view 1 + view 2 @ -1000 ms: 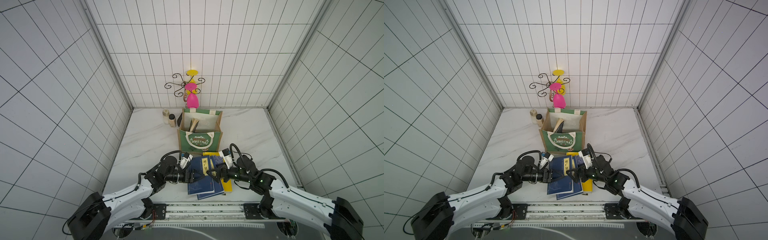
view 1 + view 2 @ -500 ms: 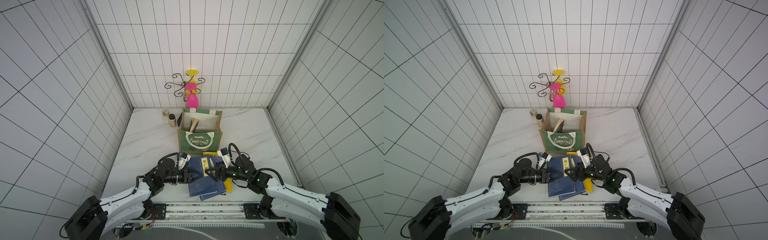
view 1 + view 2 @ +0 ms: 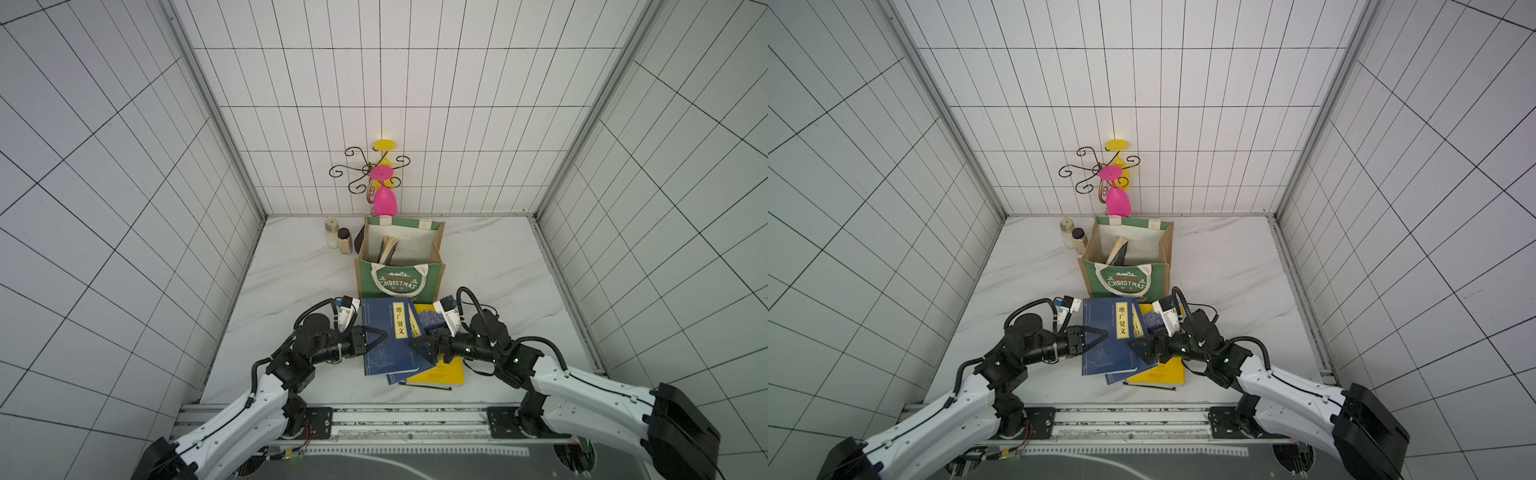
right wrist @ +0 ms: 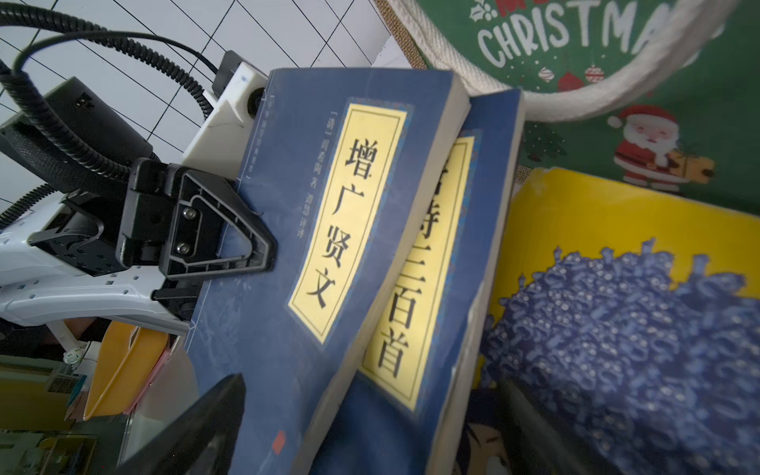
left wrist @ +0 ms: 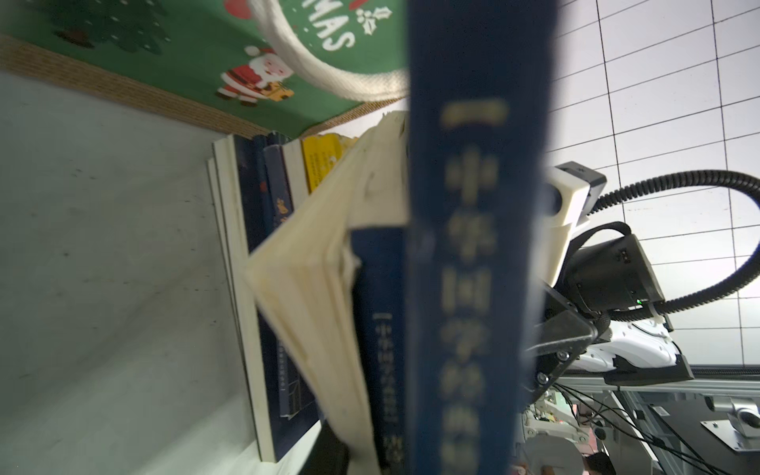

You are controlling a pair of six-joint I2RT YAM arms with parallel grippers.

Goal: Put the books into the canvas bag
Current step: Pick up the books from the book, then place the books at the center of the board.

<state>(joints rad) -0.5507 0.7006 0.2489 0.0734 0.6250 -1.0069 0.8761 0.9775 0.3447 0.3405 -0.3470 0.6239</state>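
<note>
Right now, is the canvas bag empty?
No: in both top views a book with fanned pages stands inside the canvas bag.

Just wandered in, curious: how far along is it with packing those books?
Done: at least one book stands in the canvas bag. In hand: the left fingers clamp the top two navy books; the right fingers stand open nearby. Left: the stack under them, including a yellow book.
</note>
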